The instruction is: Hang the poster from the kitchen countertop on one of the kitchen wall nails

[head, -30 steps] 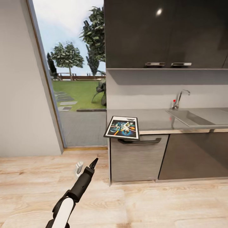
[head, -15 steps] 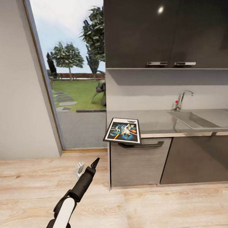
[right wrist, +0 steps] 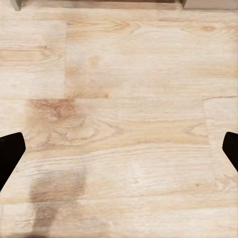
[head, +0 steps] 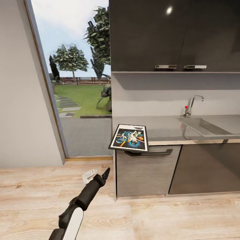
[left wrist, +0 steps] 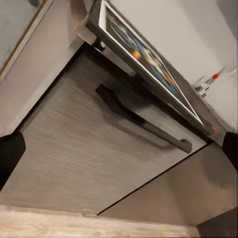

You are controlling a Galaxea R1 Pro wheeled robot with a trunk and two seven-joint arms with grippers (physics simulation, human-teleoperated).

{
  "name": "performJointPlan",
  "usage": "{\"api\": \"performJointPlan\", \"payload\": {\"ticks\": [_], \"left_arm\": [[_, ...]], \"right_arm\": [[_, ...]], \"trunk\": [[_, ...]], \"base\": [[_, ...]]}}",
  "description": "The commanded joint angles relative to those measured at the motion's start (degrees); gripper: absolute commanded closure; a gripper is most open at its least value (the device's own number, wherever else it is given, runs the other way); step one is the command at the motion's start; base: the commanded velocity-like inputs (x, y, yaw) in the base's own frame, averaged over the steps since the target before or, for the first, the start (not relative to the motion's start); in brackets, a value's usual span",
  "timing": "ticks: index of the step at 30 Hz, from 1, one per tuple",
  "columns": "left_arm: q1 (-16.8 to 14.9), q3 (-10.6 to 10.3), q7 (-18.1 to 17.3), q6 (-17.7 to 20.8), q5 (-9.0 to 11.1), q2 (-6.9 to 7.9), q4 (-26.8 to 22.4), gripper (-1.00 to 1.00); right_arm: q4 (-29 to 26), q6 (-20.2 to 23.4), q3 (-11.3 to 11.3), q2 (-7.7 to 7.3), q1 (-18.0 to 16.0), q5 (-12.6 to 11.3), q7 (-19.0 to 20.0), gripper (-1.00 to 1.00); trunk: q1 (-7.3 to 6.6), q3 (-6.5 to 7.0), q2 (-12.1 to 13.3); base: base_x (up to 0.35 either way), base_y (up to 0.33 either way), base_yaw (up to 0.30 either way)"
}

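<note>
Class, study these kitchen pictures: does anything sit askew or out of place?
Yes. The poster lies at the countertop's left end, its near edge jutting past the front edge above the drawer handle. Nothing else stands out.

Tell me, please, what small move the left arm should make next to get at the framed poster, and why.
Probably raise the left gripper up and forward toward the rectangular black-framed poster. The gripper hangs low beside the cabinet front, well below the grey metal-look countertop, with open jaws. The poster's near corner overhangs the counter edge above the dark drawer handle, offering a graspable edge.
</note>
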Motion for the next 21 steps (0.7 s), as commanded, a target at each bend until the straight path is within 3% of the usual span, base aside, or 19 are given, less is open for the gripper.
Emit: {"api": "performJointPlan", "payload": {"ticks": [1, 3, 5, 6, 9, 14, 21], "left_arm": [[-0.03, 0.08, -0.11, 0.38, -0.9, -0.03, -0.32, -1.0], [-0.03, 0.06, -0.16, 0.43, -7.05, -0.03, -1.61, -1.0], [-0.03, 0.06, -0.22, 0.5, -14.51, -0.03, -2.48, -1.0], [-0.03, 0.05, -0.23, 0.5, -16.26, -0.03, -2.62, -1.0], [-0.03, 0.0, -0.27, 0.52, -24.25, -0.03, -3.23, -1.0], [-0.03, 0.04, -0.33, 0.57, -27.23, -0.03, -3.69, -1.0], [-0.03, 0.16, -0.47, 0.61, -28.14, -0.03, -3.74, -1.0]], "right_arm": [[0.04, -0.18, 0.03, -0.01, -0.03, 0.07, -0.01, -1.0], [0.04, -0.18, 0.03, -0.01, -0.03, 0.11, -0.01, -1.0], [0.04, -0.18, 0.03, -0.01, -0.03, 0.12, -0.01, -1.0], [0.04, -0.18, 0.03, -0.01, -0.03, 0.12, -0.01, -1.0], [0.04, -0.18, 0.03, -0.01, -0.03, 0.14, -0.01, -1.0], [0.04, -0.18, 0.03, -0.01, -0.03, 0.1, -0.01, -1.0], [0.09, -0.18, 0.03, -0.01, -0.03, 0.13, -0.01, -1.0]], "trunk": [[0.0, -0.06, -0.03], [0.0, -0.06, -0.03], [0.0, -0.06, -0.03], [0.0, -0.06, -0.03], [0.0, -0.06, -0.03], [0.0, -0.06, -0.03], [0.0, -0.06, -0.03]], "base": [[0.0, 0.0, 0.0], [0.0, 0.0, 0.0], [0.0, 0.0, 0.0], [0.0, 0.0, 0.0], [0.0, 0.0, 0.0], [0.0, 0.0, 0.0], [0.005, 0.0, 0.0]]}}
